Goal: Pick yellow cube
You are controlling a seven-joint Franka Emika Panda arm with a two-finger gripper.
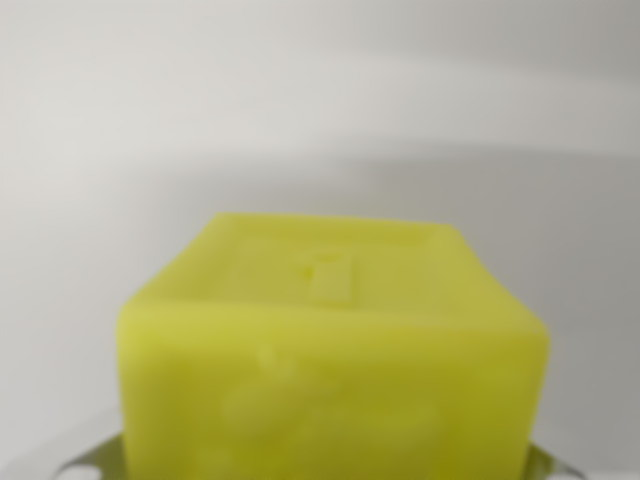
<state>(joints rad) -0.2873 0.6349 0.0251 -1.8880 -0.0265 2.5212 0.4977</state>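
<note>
The yellow cube fills the lower middle of the wrist view, very close and out of focus. A small raised mark shows on its top face. My gripper sits at the bottom edge. Only slivers of its metal fingers show, one against each side of the cube at the wrist view's left and right. The jaws appear shut on the cube. The fingertips and the cube's underside are hidden.
A plain pale grey-white surface lies behind the cube, with a soft darker shadow band curving around it. Nothing else is in view.
</note>
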